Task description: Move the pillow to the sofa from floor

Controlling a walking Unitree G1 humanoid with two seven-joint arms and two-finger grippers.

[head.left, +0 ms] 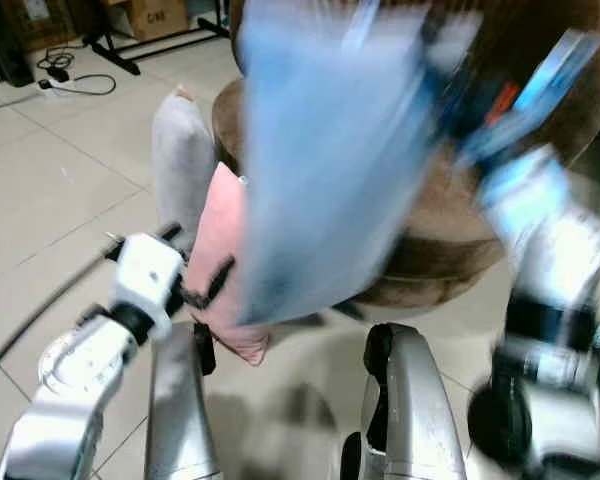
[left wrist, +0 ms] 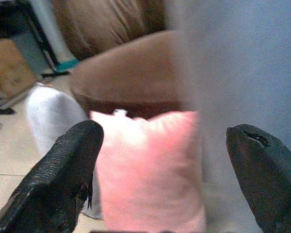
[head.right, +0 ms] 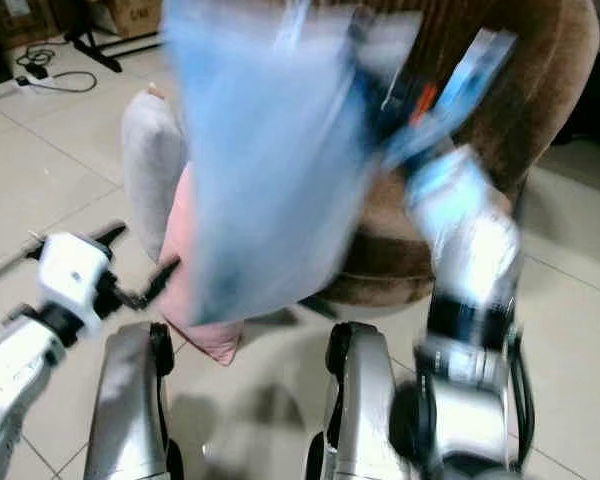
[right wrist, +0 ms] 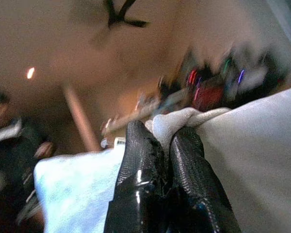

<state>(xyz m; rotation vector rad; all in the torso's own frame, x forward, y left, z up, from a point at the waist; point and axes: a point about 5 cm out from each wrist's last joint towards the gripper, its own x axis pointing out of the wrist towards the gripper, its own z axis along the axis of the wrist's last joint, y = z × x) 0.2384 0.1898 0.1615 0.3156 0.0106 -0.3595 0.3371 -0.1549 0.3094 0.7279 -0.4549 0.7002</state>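
Pinching the blue pillow [head.left: 330, 160] by its top corner, my right gripper [right wrist: 165, 145] has both black fingers clamped tight on the fabric, up at about 1 o'clock in the head view. The pillow is off the floor [head.left: 50, 190] and hanging in front of the brown sofa [head.left: 450, 250], badly blurred, so I'd call this the carry step. Next move as I see it: swing it over the seat cushion and let go once it's properly above it, not at the edge.

My left gripper [left wrist: 165, 160] sits at 8 o'clock, fingers spread wide, holding nothing, aimed at a pink pillow [head.left: 220, 260] leaning on the sofa base. A grey pillow [head.left: 180, 150] stands just behind it at 10 o'clock.

Pale tiles, cables [head.left: 75, 80] and a cardboard box [head.left: 155, 15] toward 11. Someone's faintly visible in the right wrist view.
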